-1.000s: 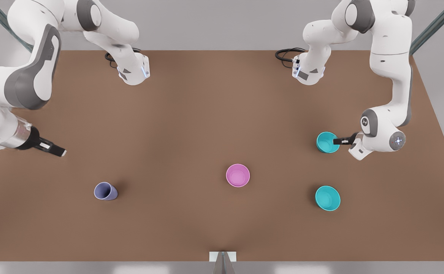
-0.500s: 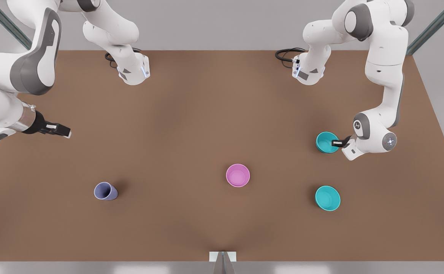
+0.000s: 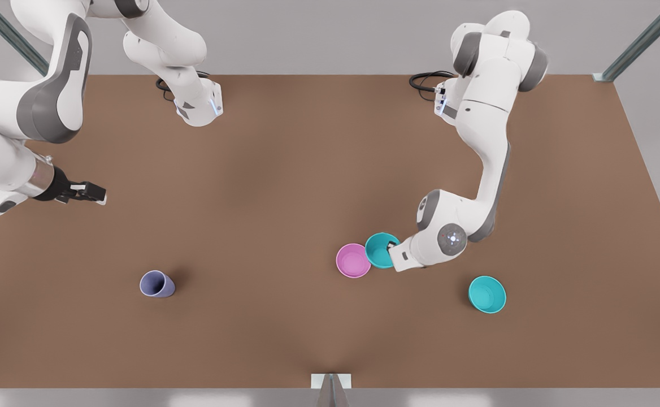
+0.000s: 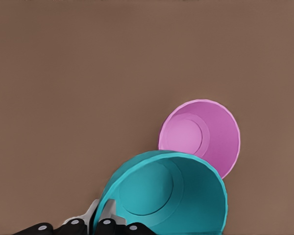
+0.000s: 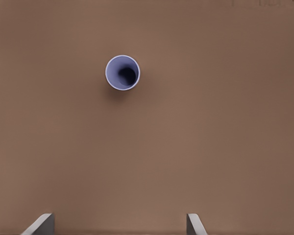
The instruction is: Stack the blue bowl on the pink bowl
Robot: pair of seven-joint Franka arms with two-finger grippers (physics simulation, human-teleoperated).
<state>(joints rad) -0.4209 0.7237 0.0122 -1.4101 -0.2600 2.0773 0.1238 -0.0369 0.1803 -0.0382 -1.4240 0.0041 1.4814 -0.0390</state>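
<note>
My left gripper [image 4: 95, 223] is pinching the rim of the small round turquoise-teal blue bowl [image 4: 167, 193], one finger inside the wall and one outside, and it has carried that bowl from its resting place toward the front view's right edge across to the middle of the brown table [image 3: 285, 169]. In my left wrist view the blue bowl overlaps the edge of the small round pink-magenta pink bowl [image 4: 206, 134]; in the front view the blue bowl [image 3: 381, 249] sits just beside the pink bowl [image 3: 354, 260], on the front view's right of it, not yet centred over it. I judge the transport step largely complete; alignment over the pink bowl and release remain. Farther off, the second turquoise bowl [image 3: 487, 294] stands untouched. My right gripper [image 3: 88, 193] waits well apart at the front view's left with its fingers spread, above the table near the lavender-blue cup [image 5: 122, 72].
</note>
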